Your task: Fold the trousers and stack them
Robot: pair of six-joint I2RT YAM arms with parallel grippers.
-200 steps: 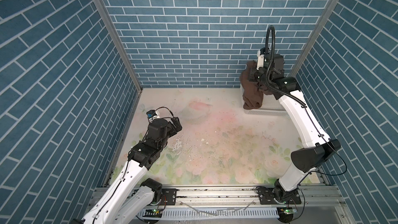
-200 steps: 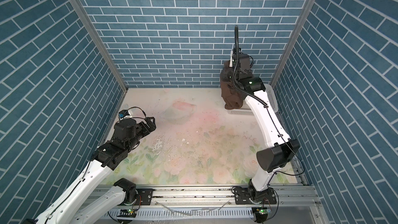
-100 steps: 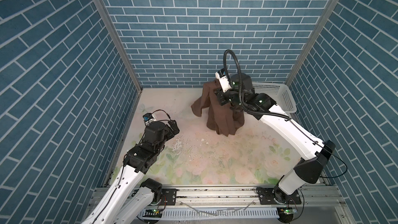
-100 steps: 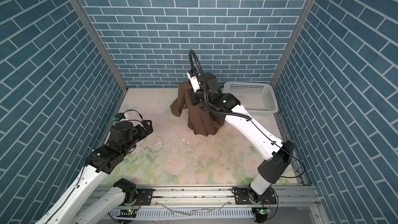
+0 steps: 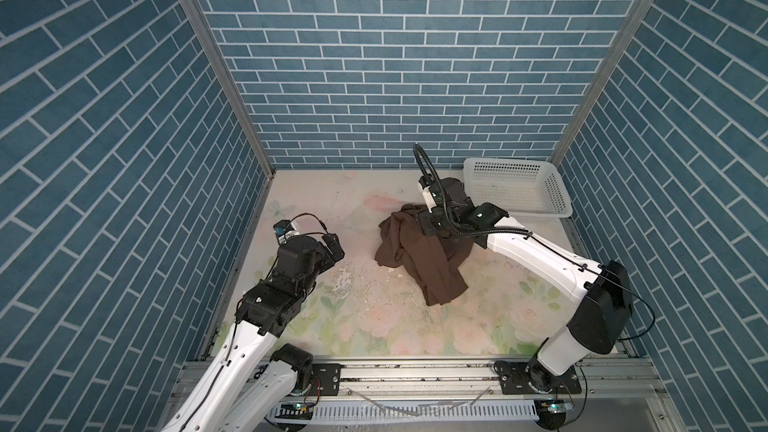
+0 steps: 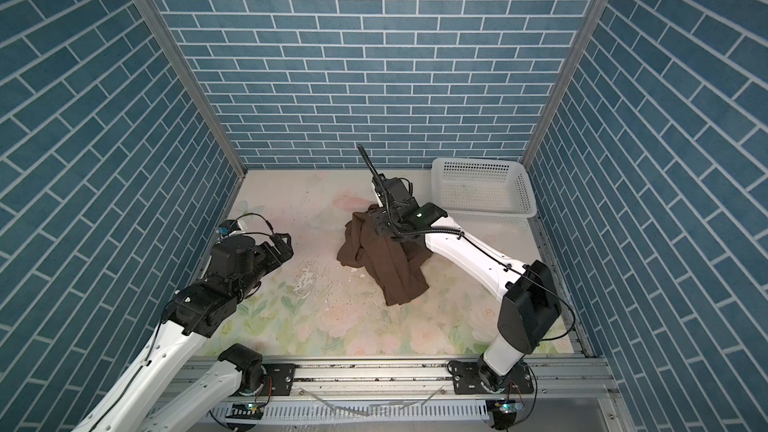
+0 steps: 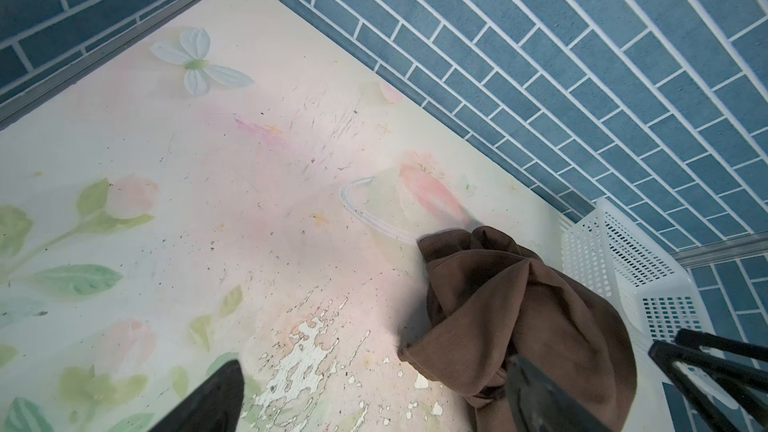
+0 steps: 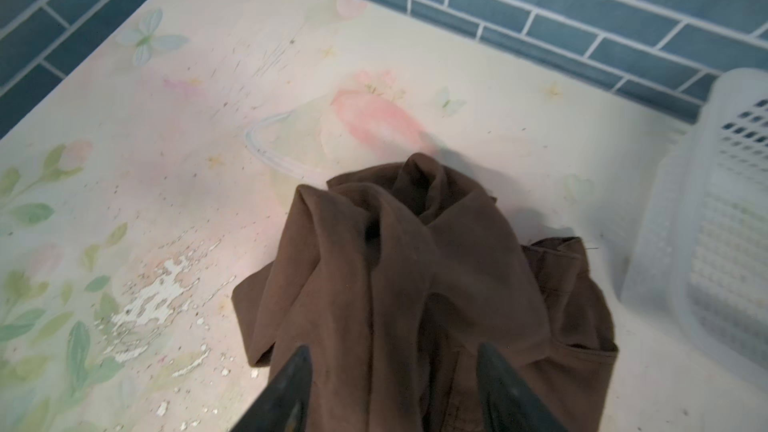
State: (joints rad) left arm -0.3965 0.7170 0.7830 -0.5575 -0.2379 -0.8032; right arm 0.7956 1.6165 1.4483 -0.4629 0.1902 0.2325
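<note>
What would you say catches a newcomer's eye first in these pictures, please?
The dark brown trousers lie in a crumpled heap on the floral table, with the right gripper just above them, jaws apart. A white perforated basket stands in the far right corner, and the left gripper hovers open at the left.

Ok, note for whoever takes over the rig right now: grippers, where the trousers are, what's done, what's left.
Left gripper: open, empty, above the table, left side.
Right gripper: open, over the trousers.
Trousers: crumpled heap on the table, beside the white basket, which looks empty.
Done: nothing folded.
Left: spread flat, fold, stack.
</note>
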